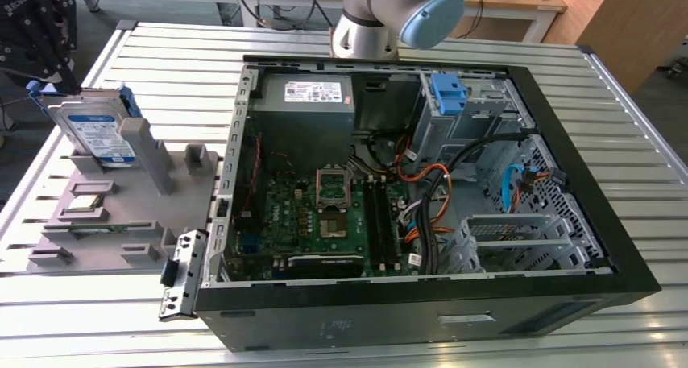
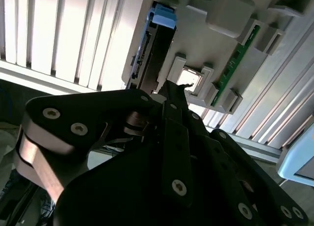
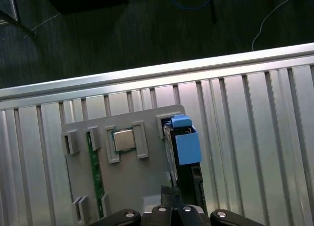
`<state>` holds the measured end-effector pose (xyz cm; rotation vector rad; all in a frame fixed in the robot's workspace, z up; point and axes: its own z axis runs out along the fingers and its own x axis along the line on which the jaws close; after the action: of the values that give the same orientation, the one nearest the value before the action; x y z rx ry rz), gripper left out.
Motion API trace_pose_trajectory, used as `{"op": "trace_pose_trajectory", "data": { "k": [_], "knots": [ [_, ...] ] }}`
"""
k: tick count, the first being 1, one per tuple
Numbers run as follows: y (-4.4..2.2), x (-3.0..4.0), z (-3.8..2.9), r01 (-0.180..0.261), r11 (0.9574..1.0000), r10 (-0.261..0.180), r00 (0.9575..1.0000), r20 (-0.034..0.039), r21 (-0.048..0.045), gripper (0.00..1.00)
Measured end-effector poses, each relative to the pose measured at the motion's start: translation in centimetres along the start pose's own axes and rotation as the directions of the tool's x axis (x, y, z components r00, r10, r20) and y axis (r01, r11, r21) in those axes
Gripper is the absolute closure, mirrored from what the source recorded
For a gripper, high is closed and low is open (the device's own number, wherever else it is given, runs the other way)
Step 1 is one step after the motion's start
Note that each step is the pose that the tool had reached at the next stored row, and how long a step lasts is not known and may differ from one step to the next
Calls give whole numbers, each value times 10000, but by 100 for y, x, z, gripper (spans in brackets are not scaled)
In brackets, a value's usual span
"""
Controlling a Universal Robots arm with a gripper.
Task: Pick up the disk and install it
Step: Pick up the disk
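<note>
With the disk [image 1: 97, 134] stood upright in the grey holder [image 1: 151, 215] at nine o'clock of the open case [image 1: 430, 320], pick-up is judged unstarted, and the jaws of the gripper [image 2: 172, 91], pressed together near it, must be spread first.

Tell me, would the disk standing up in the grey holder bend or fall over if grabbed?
Probably stiff: the disk looks like a flat metal slab, so it is likely heavy for its size. It stands on edge in the grey holder, so a sideways push might tip it.
</note>
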<state>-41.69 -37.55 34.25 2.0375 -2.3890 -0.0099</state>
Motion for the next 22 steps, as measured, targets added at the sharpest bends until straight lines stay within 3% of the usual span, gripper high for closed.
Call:
{"op": "trace_pose_trajectory", "data": {
  "k": [3,14,22],
  "knots": [
    [1,1,4,165,9998,-165,9999,20,138,89],
    [26,-33,7,169,9996,-169,9999,32,220,89],
    [90,-55,26,168,9992,-170,9998,53,367,89]
  ]
}}
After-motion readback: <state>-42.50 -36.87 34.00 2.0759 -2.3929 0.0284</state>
